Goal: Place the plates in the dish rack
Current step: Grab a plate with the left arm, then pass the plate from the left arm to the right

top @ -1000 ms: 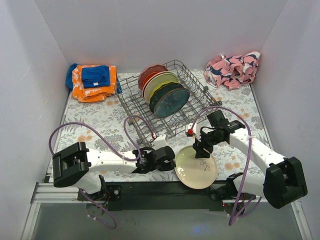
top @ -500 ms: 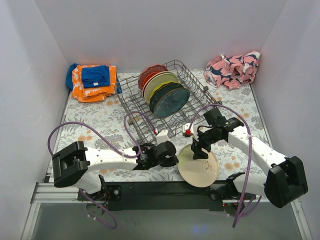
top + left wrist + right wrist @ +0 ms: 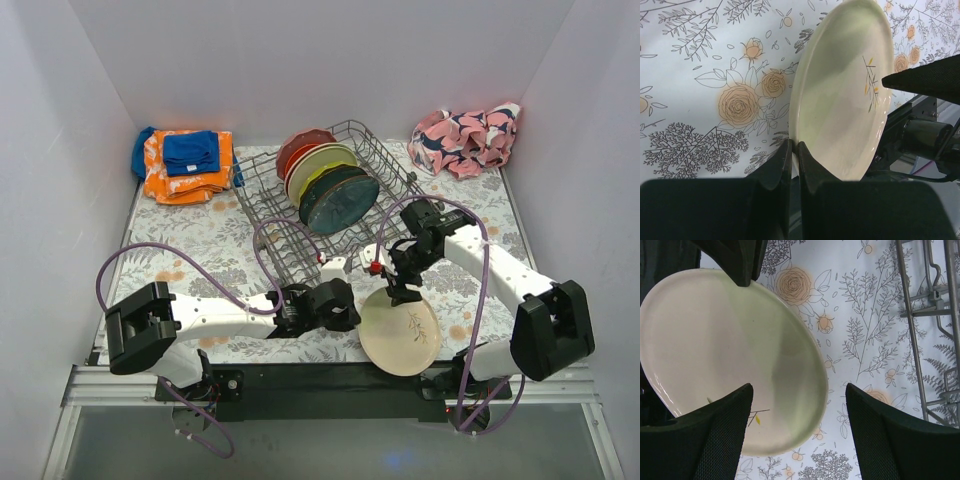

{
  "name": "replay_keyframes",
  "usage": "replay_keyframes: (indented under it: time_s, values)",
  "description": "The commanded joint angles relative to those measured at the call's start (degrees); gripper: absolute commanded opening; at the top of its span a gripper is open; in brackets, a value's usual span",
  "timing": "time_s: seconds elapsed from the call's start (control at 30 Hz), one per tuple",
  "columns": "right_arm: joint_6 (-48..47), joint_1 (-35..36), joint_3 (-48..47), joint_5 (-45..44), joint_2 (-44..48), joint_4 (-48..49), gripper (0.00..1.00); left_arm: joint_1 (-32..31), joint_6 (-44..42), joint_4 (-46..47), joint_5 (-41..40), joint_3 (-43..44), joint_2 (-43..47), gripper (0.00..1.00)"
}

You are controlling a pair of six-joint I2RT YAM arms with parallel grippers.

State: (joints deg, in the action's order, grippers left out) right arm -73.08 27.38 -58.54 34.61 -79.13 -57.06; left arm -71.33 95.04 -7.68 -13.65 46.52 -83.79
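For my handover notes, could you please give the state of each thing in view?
cream plate: tilted, pinched at its rim.
left end effector: shut on cream plate.
right end effector: open, above cream plate.
dish rack: partly loaded.
racked plates: upright on edge.

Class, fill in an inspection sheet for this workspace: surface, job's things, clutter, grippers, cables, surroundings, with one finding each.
Surface: table under a floral-print cover.
Job's things: dish rack holds a row of plates standing on edge; cream plate tilted, outside the rack, near the front edge.
Clutter: folded orange-blue cloths far left; crumpled pink cloth far right.
Grippers: left gripper pinches the cream plate's rim; right gripper open above it.
Cables: purple cables loop over both arms.
Surroundings: white walls on three sides.
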Motion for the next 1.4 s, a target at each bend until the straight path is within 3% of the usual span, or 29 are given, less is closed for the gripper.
replay_keyframes:
  time_s: [0.0,0.53,0.93,1.37]
  values:
    - [-11.82,-0.31,-3.50,2.21,-2.59,-6.75,0.80,0.05,-4.16,4.34,1.26,3.05,1.35,0.00]
    - [-13.49,-0.66,-10.63,5.29,-17.37,-15.27,0.73,0.05,-6.54,6.27,1.61,3.14,1.78,0.00]
    - [-15.69,-6.63,-11.51,8.11,-19.39,-18.35,0.72,0.05,-6.98,7.33,2.14,1.64,3.02,0.00]
    - [-17.98,-6.72,-7.37,10.56,-22.20,-18.35,0.65,-0.21,-9.88,10.14,3.19,2.26,2.05,0.00]
